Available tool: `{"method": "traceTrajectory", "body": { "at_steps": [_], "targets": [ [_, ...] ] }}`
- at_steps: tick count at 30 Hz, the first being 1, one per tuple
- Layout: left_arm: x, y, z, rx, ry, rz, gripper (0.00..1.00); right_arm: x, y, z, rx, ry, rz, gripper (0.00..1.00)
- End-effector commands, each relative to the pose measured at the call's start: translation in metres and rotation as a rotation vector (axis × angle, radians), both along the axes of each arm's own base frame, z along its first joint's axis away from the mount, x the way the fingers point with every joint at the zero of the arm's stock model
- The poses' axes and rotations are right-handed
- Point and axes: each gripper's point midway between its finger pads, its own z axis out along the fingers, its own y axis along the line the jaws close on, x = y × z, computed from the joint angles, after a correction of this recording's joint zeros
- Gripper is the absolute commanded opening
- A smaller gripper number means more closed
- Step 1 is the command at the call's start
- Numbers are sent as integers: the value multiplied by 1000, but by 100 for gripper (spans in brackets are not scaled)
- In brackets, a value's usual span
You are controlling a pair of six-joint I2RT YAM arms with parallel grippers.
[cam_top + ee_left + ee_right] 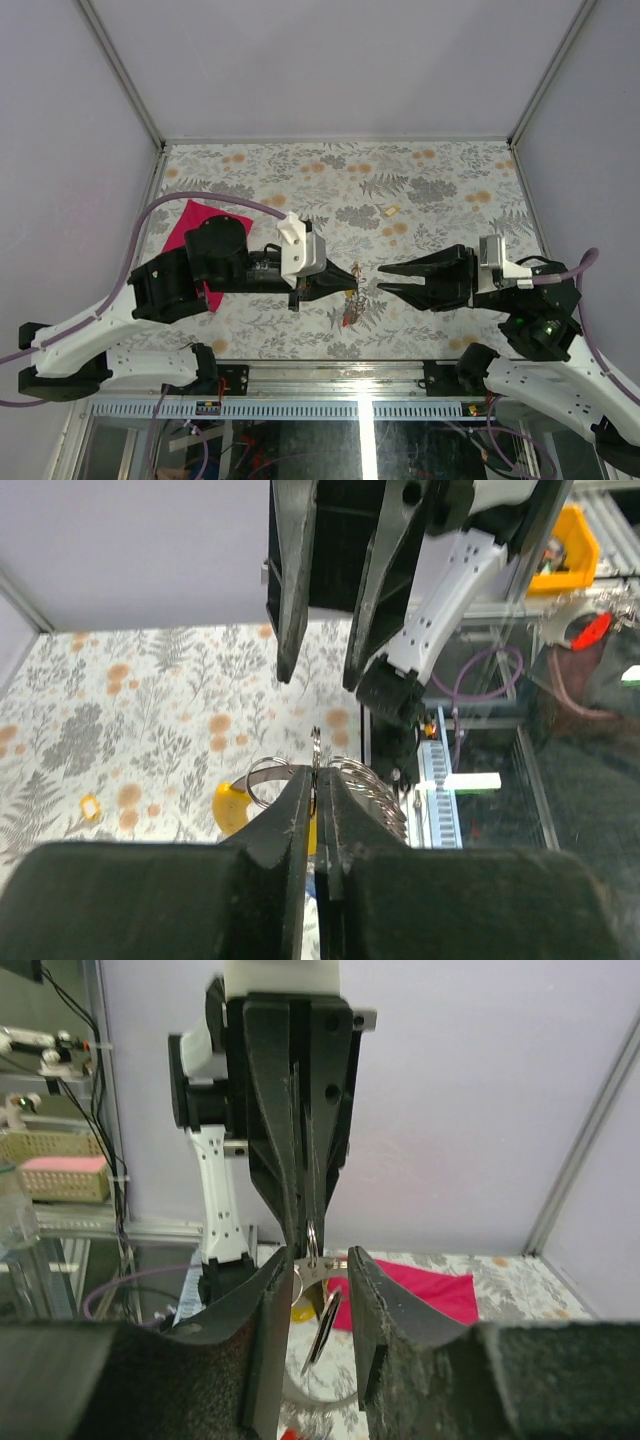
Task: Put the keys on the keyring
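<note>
Two claws level, tip to tip: left claw (352,277) clamped on coiled grey metal keyring (368,779); right claw (382,279) parted, gripping nothing.

Top view: high above near edge, looking steeply down, far off, whole surface (440,180) in frame. Left wrist view: close behind left gripper (318,780), facing right gripper (322,675) head-on. Right wrist view: close behind right gripper, facing opposite way. All three share spot where grippers meet.
</note>
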Motion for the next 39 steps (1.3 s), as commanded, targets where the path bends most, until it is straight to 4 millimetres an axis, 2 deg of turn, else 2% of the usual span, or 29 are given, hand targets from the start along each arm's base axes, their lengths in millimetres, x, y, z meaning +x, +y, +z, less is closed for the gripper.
{"method": "traceTrajectory", "body": {
  "at_steps": [1,3,4,6,12,20,28,35,39],
  "targets": [
    [1,18,-24,226,-39,-1,0,6,-4,-14,-116,-13,-56,35],
    [3,21,-33,315,-45,-2,0,8,-2,-21,-148,-2,-59,36],
    [5,22,-46,392,-34,-8,0,9,0,-25,-160,1,-57,36],
    [7,25,-57,489,-34,-12,0,12,3,-33,-181,4,-55,37],
    [21,29,-72,663,-37,30,0,16,14,-49,-178,-12,-32,40],
    [24,27,-71,689,-54,43,0,19,28,-68,-184,-17,16,42],
    [23,22,-76,705,-56,32,0,18,39,-68,-183,-22,66,43],
    [21,20,-77,709,-58,26,0,16,44,-74,-211,-9,101,34],
    [21,20,-78,710,-60,23,0,17,45,-76,-220,-1,106,25]
  ]
}}
